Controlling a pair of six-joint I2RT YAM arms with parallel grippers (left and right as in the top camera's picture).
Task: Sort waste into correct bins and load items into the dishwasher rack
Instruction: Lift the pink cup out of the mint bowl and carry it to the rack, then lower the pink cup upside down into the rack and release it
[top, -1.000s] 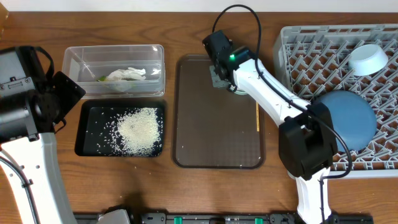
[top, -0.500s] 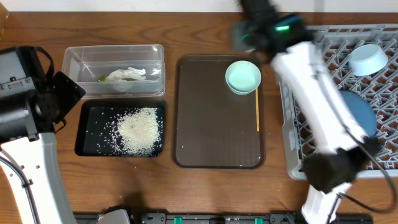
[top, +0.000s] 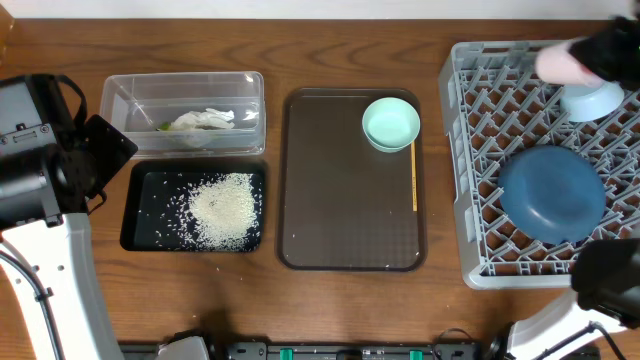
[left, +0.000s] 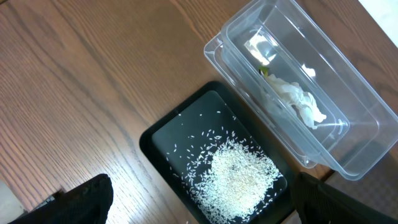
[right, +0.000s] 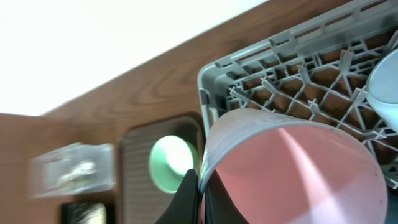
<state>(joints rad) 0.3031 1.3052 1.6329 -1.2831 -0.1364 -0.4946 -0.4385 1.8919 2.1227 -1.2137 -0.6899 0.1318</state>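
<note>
Status: pink cup (right: 292, 168) held over dishwasher rack (top: 452, 180).
My right gripper (right: 198, 186) pinches its rim; left gripper (left: 199, 214) stands open, empty. I judge waste (top: 225, 208) binned, blue bowls (top: 552, 193) racked; pale green bowl (top: 390, 123) left on brown tray (top: 340, 220).

Blurred pink cup (top: 555, 63) over rack (top: 455, 160)
</note>
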